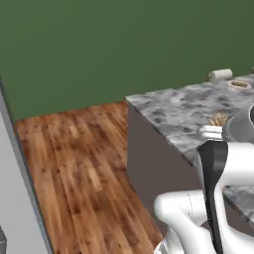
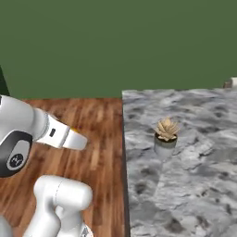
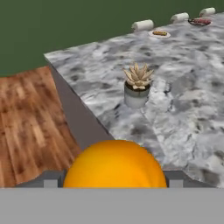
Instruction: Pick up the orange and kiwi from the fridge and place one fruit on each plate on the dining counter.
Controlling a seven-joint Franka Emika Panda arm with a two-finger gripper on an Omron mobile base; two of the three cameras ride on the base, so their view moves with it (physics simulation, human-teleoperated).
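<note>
Open marbled worktop (image 3: pixel 183 78) ahead, potted succulent (image 3: pixel 138 85) mid-path, plates (image 3: pixel 159 33) and rolls (image 3: pixel 143 25) along far edge.

potted succulent (image 3: pixel 138 87), wood floor (image 1: pixel 74 163)

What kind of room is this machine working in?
Most likely a kitchen or dining area: a marbled stone island stands on a wood floor, with a small potted plant and plates of food at its far end.

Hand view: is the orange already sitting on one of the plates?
No. The orange sits between the end effector fingertips, while the white plate lies far across the dining counter.
</note>
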